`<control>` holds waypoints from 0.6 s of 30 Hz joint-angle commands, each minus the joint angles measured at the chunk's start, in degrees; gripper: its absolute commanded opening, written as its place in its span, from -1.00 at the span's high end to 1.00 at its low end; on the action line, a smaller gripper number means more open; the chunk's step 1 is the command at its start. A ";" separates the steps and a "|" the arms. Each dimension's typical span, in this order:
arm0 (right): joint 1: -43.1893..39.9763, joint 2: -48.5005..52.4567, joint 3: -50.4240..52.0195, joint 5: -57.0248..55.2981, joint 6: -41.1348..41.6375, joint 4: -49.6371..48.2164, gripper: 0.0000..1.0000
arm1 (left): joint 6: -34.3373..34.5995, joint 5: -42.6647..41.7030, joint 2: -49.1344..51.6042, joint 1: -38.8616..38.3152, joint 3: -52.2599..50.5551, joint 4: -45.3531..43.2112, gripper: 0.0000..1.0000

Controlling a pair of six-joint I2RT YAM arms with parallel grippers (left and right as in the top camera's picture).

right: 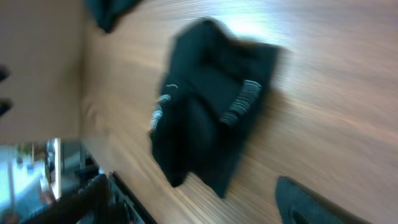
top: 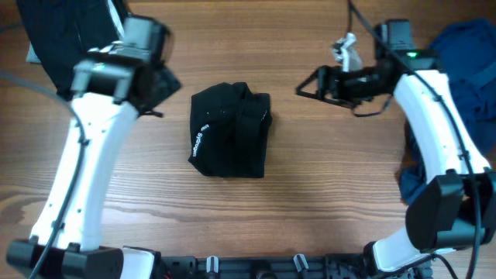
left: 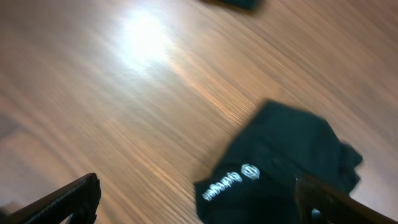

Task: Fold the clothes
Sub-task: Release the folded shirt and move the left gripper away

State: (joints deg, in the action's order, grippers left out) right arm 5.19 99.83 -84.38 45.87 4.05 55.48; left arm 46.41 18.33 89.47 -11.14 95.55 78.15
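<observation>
The black garment lies in the middle of the table as a compact, roughly square bundle, with white lettering along its left edge. To me it reads as folded, or one tidy-up short of it.

Both arms are off it. The left gripper hangs just beside the bundle's upper left corner. The right gripper is near its upper right, pointing toward it. Each has its fingers spread wide with nothing between them.

If I count this piece as done, the job now is to leave without spoiling it. I would lift each arm straight up before swinging it away, so no finger catches a loose flap. If the top layer needs flattening, I would press it down from above, not pinch an edge.

From there the right arm is the natural one to reach the blue heap at the right edge. The left arm sits close to the dark cloth in the far left corner.

Only the overhead view shows both of those piles together with the bundle's full outline. The left wrist view, though blurred, gives the lettering and a small emblem on the garment, framed by its gripper. The right wrist view shows pale ribbed bands on the garment that are hard to make out from above.
</observation>
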 commanded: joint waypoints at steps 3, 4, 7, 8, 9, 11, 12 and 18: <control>13.79 0.87 -0.46 -2.14 12.41 -9.99 0.11 | 0.37 -0.90 0.72 5.05 0.24 1.22 -1.00; 16.28 1.36 -0.46 -5.09 14.71 -11.54 0.21 | 0.37 -0.90 0.76 5.42 0.22 1.20 -0.99; 22.49 3.93 -0.46 -12.90 20.13 -15.04 0.34 | 0.35 -0.72 1.07 5.92 0.13 1.22 -1.00; 23.82 4.87 -0.46 -14.47 21.79 -15.78 0.42 | 0.35 -0.46 1.22 5.92 0.13 1.22 -0.99; 24.83 5.99 -0.46 -15.39 22.99 -16.50 0.49 | 0.37 -0.31 1.31 5.90 0.13 1.22 -1.00; 25.97 8.50 -0.46 -16.20 23.34 -17.94 0.62 | 0.35 -0.26 1.57 5.90 0.07 1.22 -1.00; 26.14 9.90 -0.46 -16.39 23.41 -18.49 0.68 | 0.37 -0.26 1.75 5.90 0.04 1.22 -1.00; 25.64 17.86 -0.46 -16.11 23.19 -23.08 0.90 | 0.35 -0.26 2.27 5.90 0.02 1.20 -0.99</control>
State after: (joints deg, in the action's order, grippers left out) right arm 31.40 113.60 -84.40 31.81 26.39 34.26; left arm 46.41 17.72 90.91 -5.61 95.55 79.33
